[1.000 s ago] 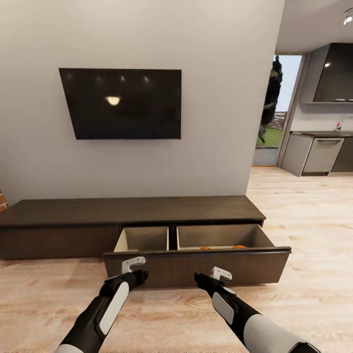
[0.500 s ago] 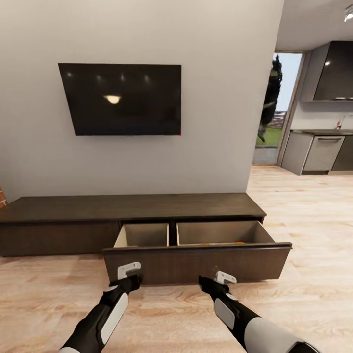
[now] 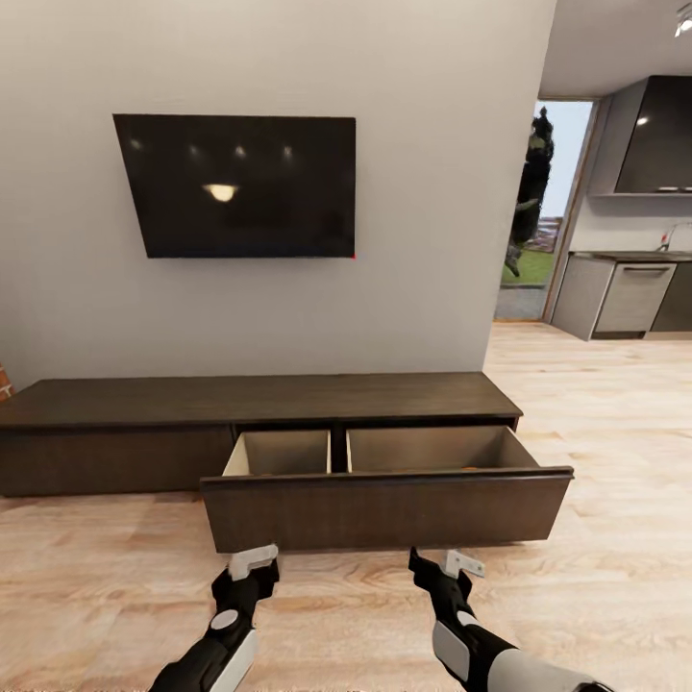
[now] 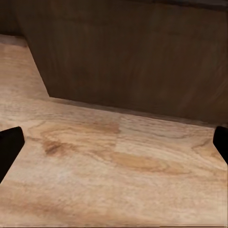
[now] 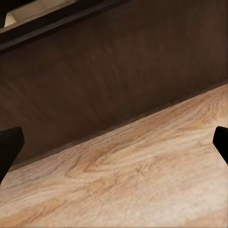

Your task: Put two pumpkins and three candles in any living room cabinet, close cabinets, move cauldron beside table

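Wood cabinet (image 3: 384,509): both claws wide, empty.

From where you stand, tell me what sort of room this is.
Most likely a living room: a black wall television hangs over a long, low dark-wood cabinet with one drawer pulled open, on a light plank floor. A kitchen opens at the right.

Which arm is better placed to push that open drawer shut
Neither clearly: both claws, left and right, hang open just short of the drawer front. The right faces its wider compartment; probably push with both.
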`<state>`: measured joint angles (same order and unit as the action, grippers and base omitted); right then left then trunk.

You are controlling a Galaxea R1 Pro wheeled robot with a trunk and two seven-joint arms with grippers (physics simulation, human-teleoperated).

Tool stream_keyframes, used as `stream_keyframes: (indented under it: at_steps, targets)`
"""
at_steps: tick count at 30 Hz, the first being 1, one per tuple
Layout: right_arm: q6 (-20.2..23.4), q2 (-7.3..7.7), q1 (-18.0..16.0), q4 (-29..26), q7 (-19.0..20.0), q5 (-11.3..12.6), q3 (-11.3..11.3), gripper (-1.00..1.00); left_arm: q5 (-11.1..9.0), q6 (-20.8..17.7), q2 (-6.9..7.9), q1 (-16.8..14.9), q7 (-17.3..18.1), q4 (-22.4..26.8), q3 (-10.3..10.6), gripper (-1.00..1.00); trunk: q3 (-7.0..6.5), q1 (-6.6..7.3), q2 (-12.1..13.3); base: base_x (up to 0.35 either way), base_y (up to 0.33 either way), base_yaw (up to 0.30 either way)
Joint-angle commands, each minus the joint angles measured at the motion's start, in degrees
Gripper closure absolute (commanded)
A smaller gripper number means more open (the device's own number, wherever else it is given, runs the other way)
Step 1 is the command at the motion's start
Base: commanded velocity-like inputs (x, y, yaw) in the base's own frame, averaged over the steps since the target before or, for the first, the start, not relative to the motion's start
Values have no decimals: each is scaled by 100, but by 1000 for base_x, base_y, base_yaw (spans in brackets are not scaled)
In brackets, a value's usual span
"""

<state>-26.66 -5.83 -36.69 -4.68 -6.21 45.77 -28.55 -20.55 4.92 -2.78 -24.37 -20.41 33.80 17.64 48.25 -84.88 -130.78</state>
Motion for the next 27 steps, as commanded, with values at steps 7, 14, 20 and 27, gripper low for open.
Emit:
stream_keyframes:
  at_steps: [7, 14, 20, 27]
  targets:
    - [-100, -27, 137, 17, -36, -370, -54, -100, -62, 331, -3, -6, -6, -412, 92, -100, 132, -153, -285, 0, 0, 0]
    - [-267, 4, 218, 27, -44, -491, -46, -100, -37, 351, -1, -5, 1, -451, 136, -100, 257, -307, -565, 0, 0, 0]
    - [-283, 22, 227, 36, -39, -432, -39, -100, -33, 352, 0, -7, 2, -432, 241, -100, 365, -439, -806, 0, 0, 0]
    - [-310, 29, 227, 37, -38, -421, -29, -100, -29, 358, -3, -9, 65, -431, 299, -100, 491, -592, -1087, 0, 0, 0]
